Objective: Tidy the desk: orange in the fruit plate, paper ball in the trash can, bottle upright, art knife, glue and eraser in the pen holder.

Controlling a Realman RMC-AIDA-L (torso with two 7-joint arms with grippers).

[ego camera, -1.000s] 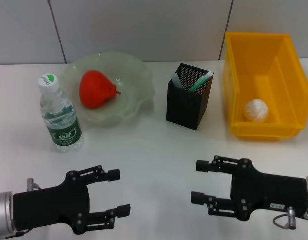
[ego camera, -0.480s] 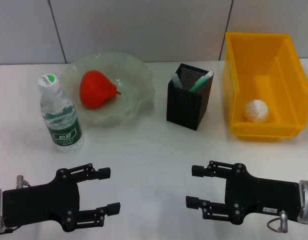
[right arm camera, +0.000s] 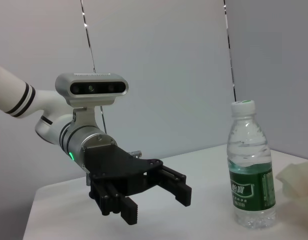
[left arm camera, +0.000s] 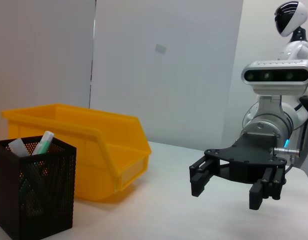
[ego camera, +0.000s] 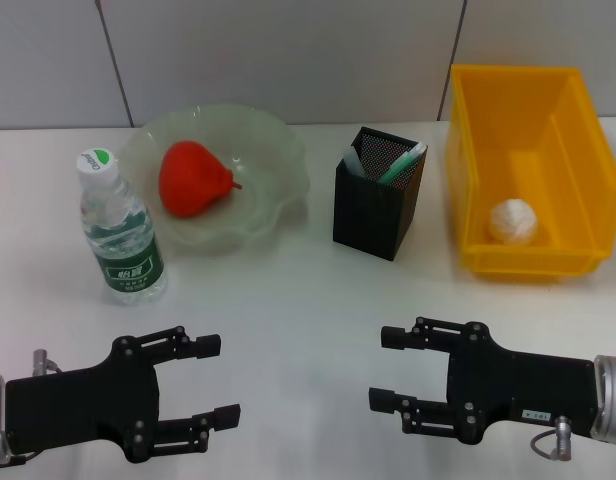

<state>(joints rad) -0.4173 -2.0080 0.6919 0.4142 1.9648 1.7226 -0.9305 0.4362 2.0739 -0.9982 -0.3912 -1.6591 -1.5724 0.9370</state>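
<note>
The orange [ego camera: 193, 178] lies in the fruit plate [ego camera: 278, 140]. To its left the bottle [ego camera: 118, 232] [right arm camera: 251, 185] stands upright. The paper ball [ego camera: 512, 221] rests inside the trash can [ego camera: 578, 110] [left arm camera: 94, 145]. Out of the pen holder [ego camera: 376, 210] [left arm camera: 34, 195] stick a green-and-white stick [ego camera: 403, 161] and a pale piece [ego camera: 352, 160]; which is the art knife or the glue I cannot tell, and the eraser is hidden. My left gripper [ego camera: 219, 379] [right arm camera: 156, 205] and right gripper [ego camera: 382, 368] [left arm camera: 227, 192] hover open and empty near the table's front edge.
A white table [ego camera: 308, 290] carries everything, with a grey panelled wall [ego camera: 288, 50] behind it. The plate, pen holder and trash can stand in a row along the back. Bare tabletop lies between that row and both grippers.
Both grippers have moved slightly to the left since one second ago and have barely shifted in the last half second. Everything on the table stayed put.
</note>
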